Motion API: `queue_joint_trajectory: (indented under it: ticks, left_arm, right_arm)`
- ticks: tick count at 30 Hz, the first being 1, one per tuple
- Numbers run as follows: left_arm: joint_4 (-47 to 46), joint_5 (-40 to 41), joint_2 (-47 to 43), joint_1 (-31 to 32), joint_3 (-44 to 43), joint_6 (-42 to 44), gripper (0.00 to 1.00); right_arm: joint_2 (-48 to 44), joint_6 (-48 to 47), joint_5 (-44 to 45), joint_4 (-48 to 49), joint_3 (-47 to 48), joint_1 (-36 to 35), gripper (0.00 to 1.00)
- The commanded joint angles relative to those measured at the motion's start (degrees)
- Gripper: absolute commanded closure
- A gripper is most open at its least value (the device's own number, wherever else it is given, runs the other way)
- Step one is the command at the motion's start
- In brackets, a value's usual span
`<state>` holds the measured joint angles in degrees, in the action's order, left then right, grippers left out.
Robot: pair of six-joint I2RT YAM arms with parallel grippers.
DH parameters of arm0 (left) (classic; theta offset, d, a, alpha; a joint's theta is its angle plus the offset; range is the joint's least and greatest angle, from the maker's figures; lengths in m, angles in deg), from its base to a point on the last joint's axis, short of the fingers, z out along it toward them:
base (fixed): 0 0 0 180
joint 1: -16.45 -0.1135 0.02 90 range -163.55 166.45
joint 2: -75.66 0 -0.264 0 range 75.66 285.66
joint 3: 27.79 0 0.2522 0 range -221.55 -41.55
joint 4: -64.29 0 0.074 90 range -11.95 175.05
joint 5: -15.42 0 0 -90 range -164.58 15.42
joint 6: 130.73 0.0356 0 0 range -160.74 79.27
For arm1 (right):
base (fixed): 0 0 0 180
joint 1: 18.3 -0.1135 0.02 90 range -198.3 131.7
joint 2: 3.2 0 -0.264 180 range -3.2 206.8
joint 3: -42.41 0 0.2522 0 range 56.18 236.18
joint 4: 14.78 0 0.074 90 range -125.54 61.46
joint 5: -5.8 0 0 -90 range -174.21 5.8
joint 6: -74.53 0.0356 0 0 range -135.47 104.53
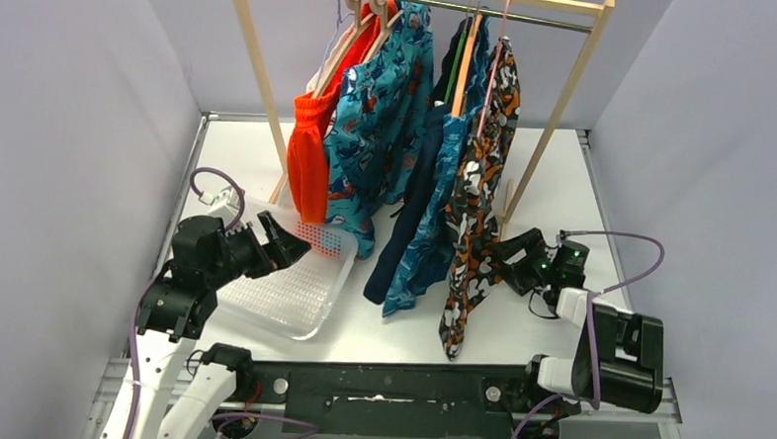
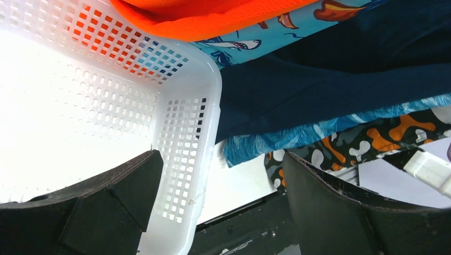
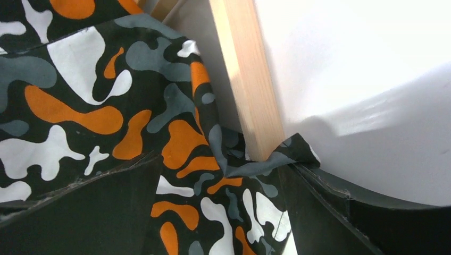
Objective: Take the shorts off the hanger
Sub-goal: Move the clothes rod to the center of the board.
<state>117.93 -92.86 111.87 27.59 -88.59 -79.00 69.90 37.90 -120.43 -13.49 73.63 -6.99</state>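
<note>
Right pincer (image 3: 220,164) gapes wide around the camouflage shorts (image 3: 80,106); left pincer (image 2: 222,156) gapes over the white basket (image 2: 181,133)

The left arm (image 1: 193,265) is bending up from its base and leaning over to the right. Its jaws are standing wide open. The right arm (image 1: 611,360) is staying low, folding back and reaching to the left. Its jaws are standing wide apart too.

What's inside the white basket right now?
No clothing shows inside the white basket; its visible floor is bare. The left hand covers its left end, and the orange shorts hide a bit of the far rim.
</note>
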Motion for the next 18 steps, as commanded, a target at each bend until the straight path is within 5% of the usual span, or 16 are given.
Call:
queue_joint_trajectory:
  ticks: [1,8,18]
  left_arm:
    - [-2.5,-1.3,0.7,-0.2,-1.4,0.9,0.16]
    - [-1.3,-0.3,-0.7,-0.2,-1.6,0.7,0.16]
    - [-4.0,0.1,0.3,-0.2,-0.5,-0.1,0.16]
  right_arm:
    - [5.0,-4.5,-2.8,1.9,5.3,6.1,0.16]
    - [5.5,-8.1,-6.4,-4.3,10.0,8.9,0.13]
    - [-14.7,-0.6,-5.8,-13.9,1.0,5.2,0.09]
